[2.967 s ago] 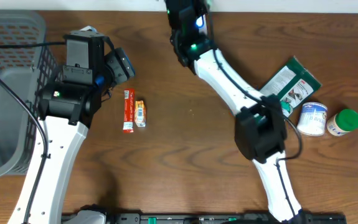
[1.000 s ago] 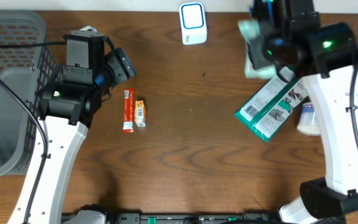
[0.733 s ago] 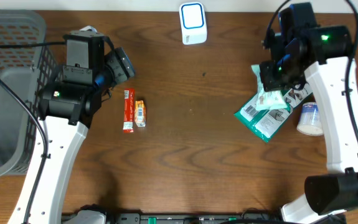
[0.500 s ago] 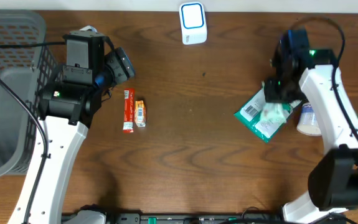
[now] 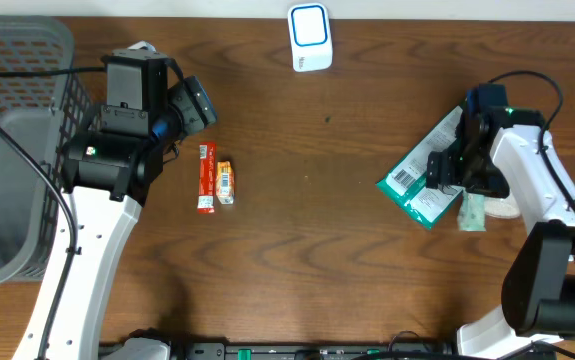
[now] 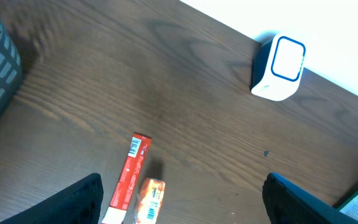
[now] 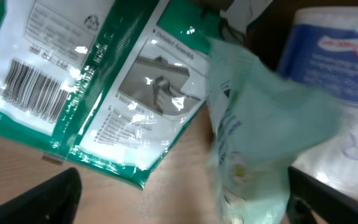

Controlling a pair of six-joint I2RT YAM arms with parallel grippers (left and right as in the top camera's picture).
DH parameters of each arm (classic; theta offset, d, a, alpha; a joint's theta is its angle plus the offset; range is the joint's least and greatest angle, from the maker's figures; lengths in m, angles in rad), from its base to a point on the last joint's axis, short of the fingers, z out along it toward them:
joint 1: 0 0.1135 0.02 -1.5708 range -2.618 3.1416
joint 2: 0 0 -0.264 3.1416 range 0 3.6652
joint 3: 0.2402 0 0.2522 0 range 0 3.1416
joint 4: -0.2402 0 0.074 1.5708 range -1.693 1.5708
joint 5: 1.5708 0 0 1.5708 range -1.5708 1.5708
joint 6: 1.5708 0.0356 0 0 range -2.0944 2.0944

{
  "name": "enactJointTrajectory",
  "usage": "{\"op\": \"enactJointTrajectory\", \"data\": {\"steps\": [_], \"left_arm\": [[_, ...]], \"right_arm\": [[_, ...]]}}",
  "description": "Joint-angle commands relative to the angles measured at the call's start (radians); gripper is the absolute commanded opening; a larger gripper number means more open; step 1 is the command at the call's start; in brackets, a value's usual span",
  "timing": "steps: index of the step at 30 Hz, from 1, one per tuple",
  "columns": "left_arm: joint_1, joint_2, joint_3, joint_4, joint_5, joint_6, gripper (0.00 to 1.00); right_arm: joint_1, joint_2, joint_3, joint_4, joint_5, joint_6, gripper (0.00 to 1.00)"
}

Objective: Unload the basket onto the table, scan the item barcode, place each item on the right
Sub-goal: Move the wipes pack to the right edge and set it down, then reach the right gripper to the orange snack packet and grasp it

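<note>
My right jaws stand wide open, gripping nothing. The pouch [image 7: 253, 137] shows blurred between them, just beside the bag [image 7: 122, 93] and tub [image 7: 334, 50]. Closing here, I may pinch the bag too. My left jaws gape, empty.

My left arm [image 5: 92, 250], at the left of the overhead frame, is a white link topped by boxy black joint housings, with a green light [image 5: 91, 151] and a black cable [image 5: 42, 180] looping alongside. My right arm [image 5: 537, 185], at the right edge, is coloured the same, with a thin black cable arching above. Dark fingers [image 6: 79, 199] fill each wrist view's lower corners.
</note>
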Motion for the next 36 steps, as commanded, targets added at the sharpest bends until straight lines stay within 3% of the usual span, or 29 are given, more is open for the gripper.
{"op": "enactJointTrajectory", "data": {"steps": [1,9,12,16,17,21,22,24,25,28,32,36], "left_arm": [[0.001,-0.002,0.010,-0.003,-0.009,-0.002,0.84],[0.001,-0.002,0.010,0.064,-0.013,-0.002,0.84],[0.001,-0.002,0.010,0.063,-0.012,-0.002,0.84],[0.001,-0.002,0.010,0.060,-0.012,-0.002,0.84],[0.001,-0.002,0.010,0.058,-0.011,-0.002,0.96],[0.001,0.000,0.006,-0.107,-0.011,-0.001,0.98],[0.002,0.002,0.002,-0.132,-0.023,-0.001,0.94],[0.002,0.013,-0.013,-0.202,-0.043,-0.002,0.35],[0.001,0.020,-0.023,-0.219,-0.043,-0.002,0.24],[0.001,0.052,-0.085,-0.227,-0.043,-0.002,0.13],[0.001,0.137,-0.184,-0.176,-0.043,-0.002,0.11],[0.001,0.301,-0.222,-0.108,0.017,-0.001,0.08]], "right_arm": [[-0.002,-0.034,0.107,-0.041,0.006,0.011,0.99],[0.003,-0.040,0.238,-0.119,-0.084,0.011,0.99],[0.007,-0.040,0.237,-0.099,-0.306,0.006,0.99],[0.050,-0.040,0.224,-0.055,-0.652,-0.129,0.99],[0.064,-0.039,0.224,-0.051,-0.674,-0.137,0.99],[0.161,-0.039,0.224,-0.040,-0.673,-0.136,0.99],[0.189,-0.039,0.224,-0.034,-0.669,-0.136,0.99],[0.248,-0.039,0.224,-0.019,-0.640,-0.135,0.99],[0.277,-0.039,0.224,-0.011,-0.620,-0.129,0.99],[0.343,-0.038,0.223,0.008,-0.550,-0.056,0.99],[0.397,-0.036,0.206,0.077,-0.551,0.031,0.99],[0.430,-0.035,0.171,0.132,-0.542,0.030,0.99]]}}
